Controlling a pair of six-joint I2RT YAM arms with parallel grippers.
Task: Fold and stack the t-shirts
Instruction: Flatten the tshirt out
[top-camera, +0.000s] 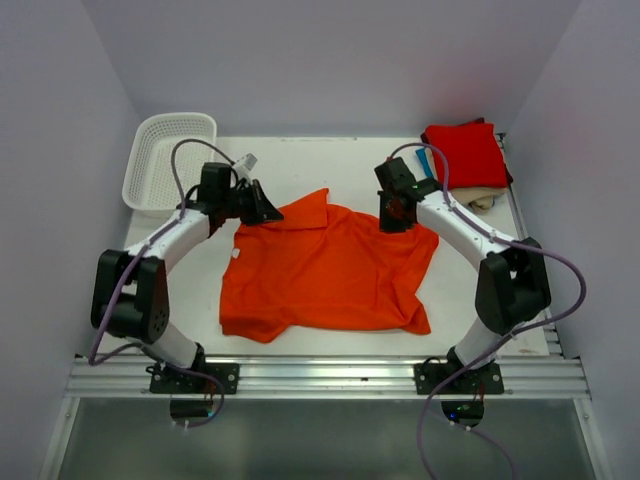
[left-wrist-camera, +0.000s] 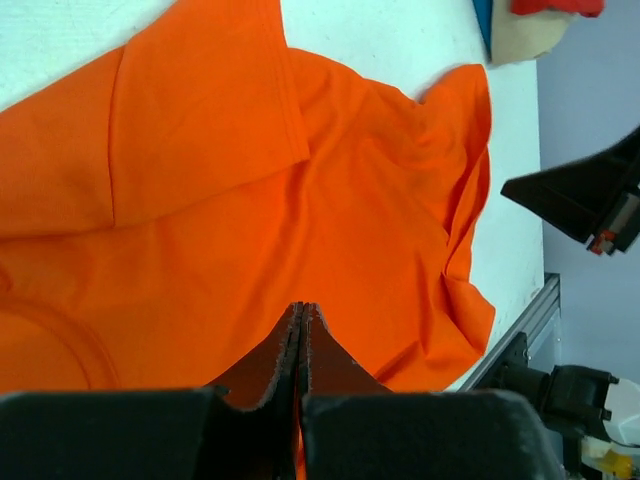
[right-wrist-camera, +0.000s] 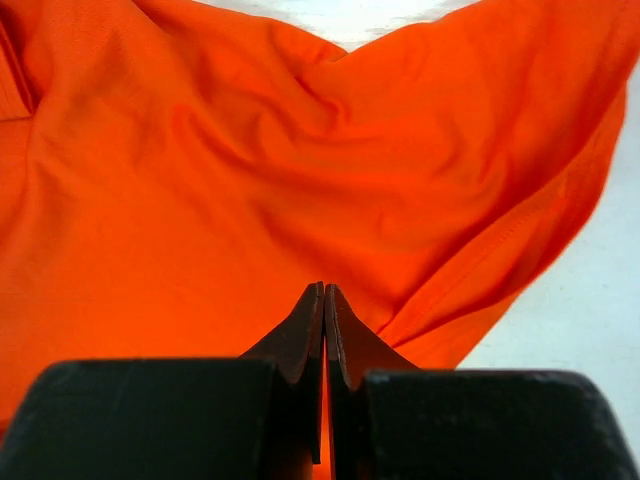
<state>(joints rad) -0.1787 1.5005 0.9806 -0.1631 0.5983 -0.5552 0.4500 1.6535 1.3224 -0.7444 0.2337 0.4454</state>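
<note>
Inspecting both pincers: my left gripper (left-wrist-camera: 302, 308) is shut and empty above the orange t-shirt (top-camera: 330, 270), and my right gripper (right-wrist-camera: 323, 290) likewise above its far right part (a sliver of orange shows between each pair of fingers). The shirt lies spread and wrinkled, mid-worktop (top-camera: 330, 160). Far right corner: a folded red t-shirt (top-camera: 465, 155) tops a stack. Far left corner: white mesh basket (top-camera: 140, 170).

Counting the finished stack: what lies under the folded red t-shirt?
A blue edge and a beige layer show beneath the red t-shirt; anything deeper is covered.
</note>
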